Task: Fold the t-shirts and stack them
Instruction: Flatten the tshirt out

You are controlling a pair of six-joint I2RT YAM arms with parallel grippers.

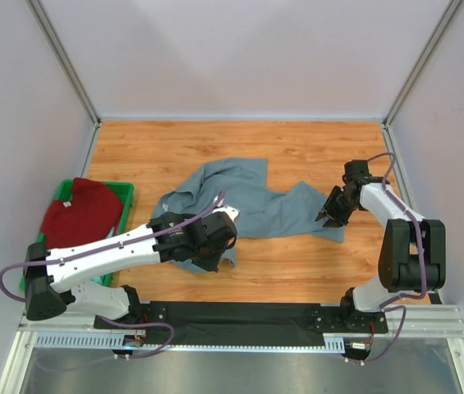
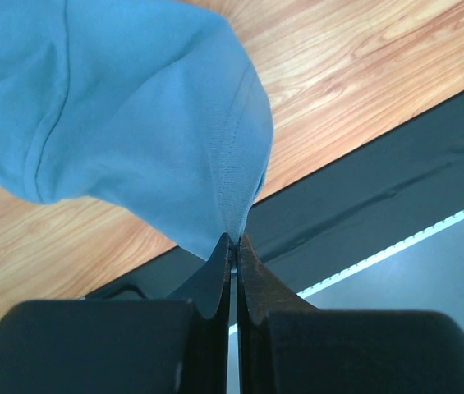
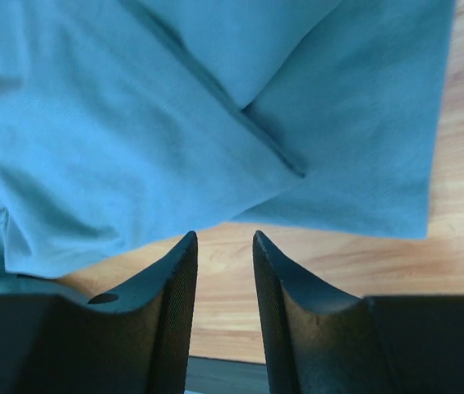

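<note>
The slate grey-blue t-shirt (image 1: 252,201) lies crumpled across the middle of the wooden table. My left gripper (image 1: 215,256) is shut on a corner of it near the front edge; the left wrist view shows the cloth (image 2: 133,123) pinched between the closed tips (image 2: 235,240). My right gripper (image 1: 327,217) is open and empty at the shirt's right end, with the cloth (image 3: 174,107) just beyond its tips (image 3: 224,235). A dark red t-shirt (image 1: 80,212) lies in the green bin at the left. The mint-green t-shirt is partly in view in the same bin.
The green plastic bin (image 1: 125,190) stands at the table's left edge. A black strip (image 1: 240,316) and the arm bases run along the near edge. White walls and metal posts enclose the table on three sides.
</note>
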